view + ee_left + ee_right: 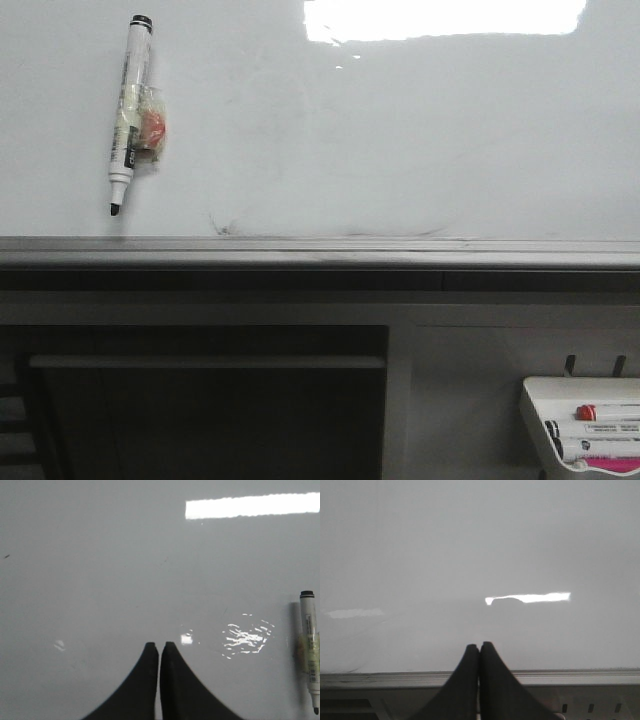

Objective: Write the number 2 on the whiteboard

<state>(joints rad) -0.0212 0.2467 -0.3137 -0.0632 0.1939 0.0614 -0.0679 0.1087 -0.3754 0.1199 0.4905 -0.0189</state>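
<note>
The glossy whiteboard [400, 150] fills the front view above its grey metal edge rail [320, 252]. It bears faint grey smudges and a bright glare, and no number 2 shows on it. A black-tipped white marker [128, 110] hangs on the board at upper left, tip down, with a taped red piece beside it. It also shows in the left wrist view [310, 650]. My left gripper [159, 645] is shut and empty, facing the board [125, 570] left of the marker. My right gripper [480, 645] is shut and empty, facing the board [480, 555] above the rail [570, 676].
A small white marker tray [585, 430] with red, black and pink markers hangs at lower right below the rail. A dark recessed opening [200, 400] lies under the board at left. Neither arm shows in the front view.
</note>
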